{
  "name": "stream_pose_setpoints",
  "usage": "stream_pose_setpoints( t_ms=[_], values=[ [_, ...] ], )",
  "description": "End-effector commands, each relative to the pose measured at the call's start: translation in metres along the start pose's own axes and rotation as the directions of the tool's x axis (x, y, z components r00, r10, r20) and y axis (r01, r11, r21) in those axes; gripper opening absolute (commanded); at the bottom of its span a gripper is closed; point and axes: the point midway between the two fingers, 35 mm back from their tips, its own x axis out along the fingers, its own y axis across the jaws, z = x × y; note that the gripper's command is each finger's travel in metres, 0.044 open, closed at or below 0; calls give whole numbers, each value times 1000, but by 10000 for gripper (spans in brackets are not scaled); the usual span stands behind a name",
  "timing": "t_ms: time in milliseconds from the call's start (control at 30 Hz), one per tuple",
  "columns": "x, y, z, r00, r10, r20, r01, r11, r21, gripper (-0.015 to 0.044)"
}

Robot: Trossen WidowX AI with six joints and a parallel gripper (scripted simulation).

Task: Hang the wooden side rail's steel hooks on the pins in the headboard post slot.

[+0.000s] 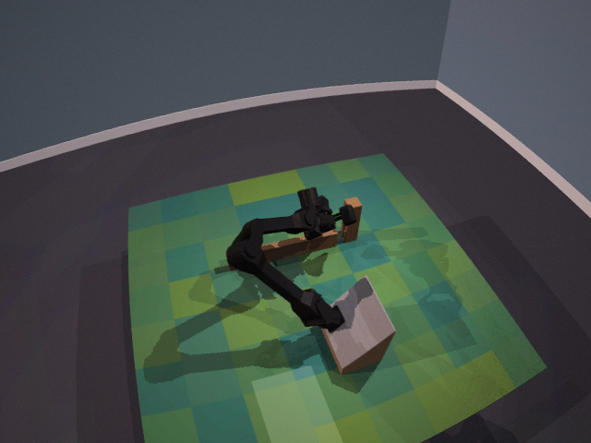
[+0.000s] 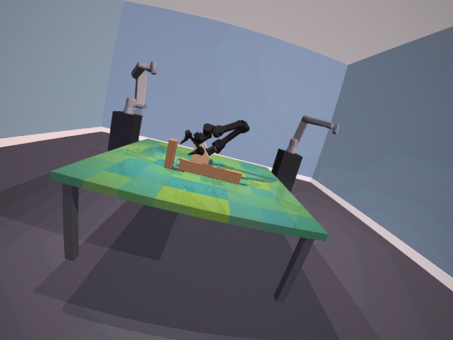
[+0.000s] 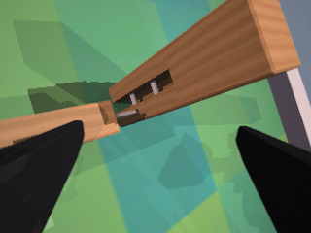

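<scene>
The wooden headboard post stands upright on the green checked table. The wooden side rail lies along the table with its hooked end against the post. In the wrist view the post's slot shows two steel pins, and a steel hook reaches from the rail's end into the slot's lower end. I cannot tell whether the hooks sit on the pins. My gripper is open and empty, above the joint and clear of both parts.
The arm's base sits on a grey-topped wooden block near the rail. Two grey arms on black pedestals stand behind the table. The table's edge is near.
</scene>
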Motion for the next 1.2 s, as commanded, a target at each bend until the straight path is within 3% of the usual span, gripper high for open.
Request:
stream_pose_setpoints(
  t_ms=[0, 133, 1167],
  values=[
    [-10, 4, 1, 989, -119, 85, 26, 716, 698, 440],
    [-11, 4, 2, 987, -129, 95, 11, 645, 764, 440],
    [-10, 4, 2, 990, -119, 76, 26, 686, 727, 440]
  ],
)
